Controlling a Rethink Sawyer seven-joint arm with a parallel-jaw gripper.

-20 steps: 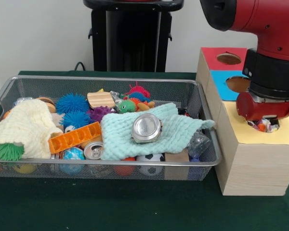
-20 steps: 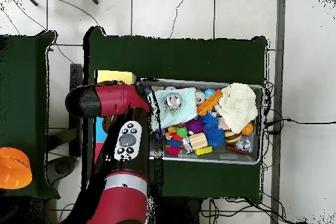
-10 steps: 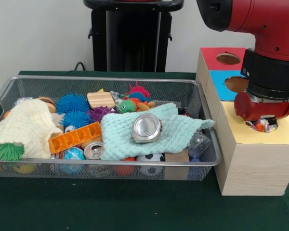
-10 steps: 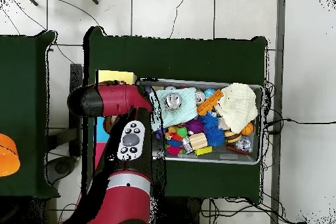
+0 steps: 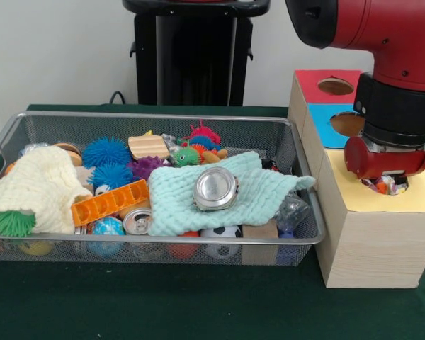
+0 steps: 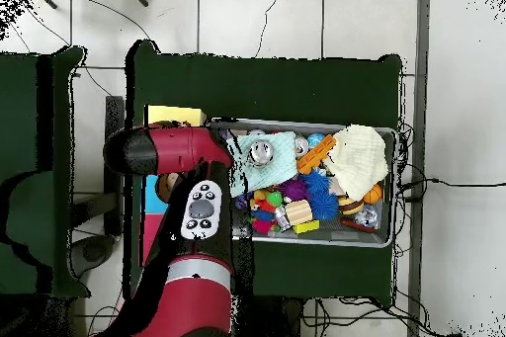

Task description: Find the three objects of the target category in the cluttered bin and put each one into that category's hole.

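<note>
The wire mesh bin (image 5: pixel 156 241) sits on the green table, full of toys and cloths; it also shows in the overhead view (image 6: pixel 316 242). To its right stands the wood-grain box with the pale yellow top (image 5: pixel 358 197). My gripper (image 5: pixel 387 181) hangs from the red wrist (image 5: pixel 387 157) right over the yellow top's hole (image 5: pixel 402 188). A small multicoloured thing (image 5: pixel 384 186) shows under the wrist at the hole's mouth. Whether the gripper holds it cannot be told. In the overhead view the arm (image 6: pixel 173 150) hides the gripper and the hole.
The bin holds a mint cloth (image 5: pixel 262 188) with a round silver tin (image 5: pixel 216 188) on it, a cream cloth (image 5: pixel 35 188), an orange block (image 5: pixel 110 202), blue spiky balls (image 5: pixel 105 151), a can (image 5: pixel 137 222). Blue-topped (image 5: pixel 333 124) and red-topped (image 5: pixel 315 81) holes lie behind.
The arm has shifted slightly to the left in the front view and stays over the yellow hole. An orange thing at the overhead view's left edge has gone.
</note>
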